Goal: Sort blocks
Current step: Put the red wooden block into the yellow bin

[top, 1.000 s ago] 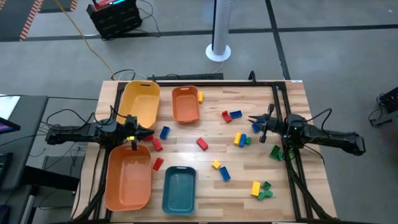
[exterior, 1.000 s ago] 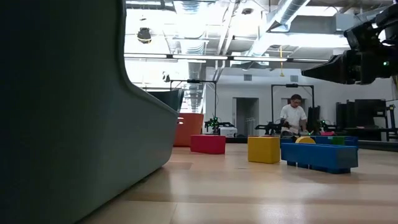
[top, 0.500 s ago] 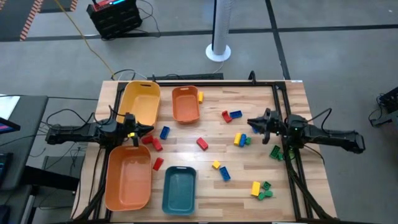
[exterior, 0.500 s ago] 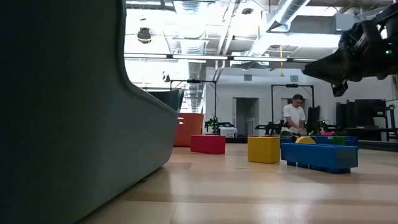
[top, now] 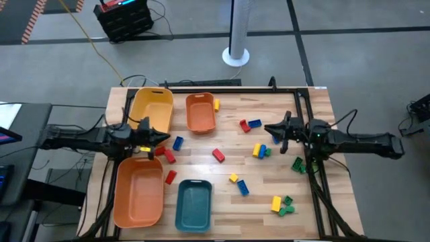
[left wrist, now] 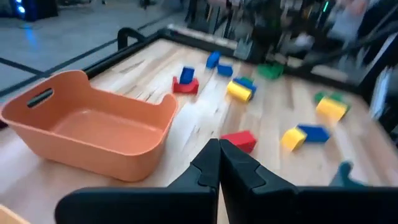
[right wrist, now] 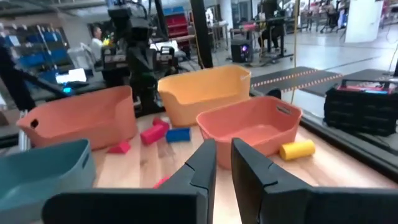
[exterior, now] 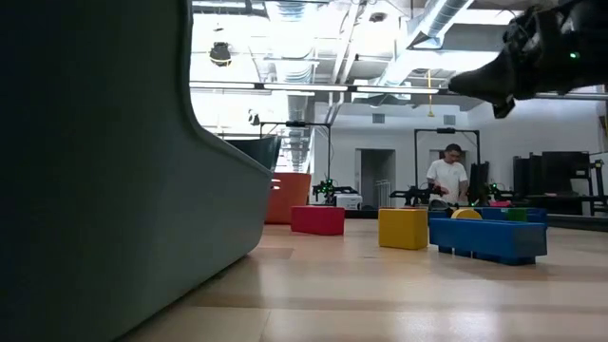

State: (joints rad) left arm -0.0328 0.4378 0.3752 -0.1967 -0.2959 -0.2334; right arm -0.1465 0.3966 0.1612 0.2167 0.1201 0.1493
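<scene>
Right gripper (top: 272,130) moved up off blue block since earlier, now slightly open, empty, probably repositioning. Left gripper (top: 161,136) shut, moving up above the trays (top: 152,114).

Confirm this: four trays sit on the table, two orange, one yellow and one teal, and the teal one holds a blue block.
Not quite: the teal tray holds nothing, as the high view shows. The rest stands: four trays, two orange, one yellow, one teal.

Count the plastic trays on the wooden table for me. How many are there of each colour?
Yellow plastic tray: 1
Orange plastic trays: 2
Teal plastic tray: 1
Total: 4
</scene>
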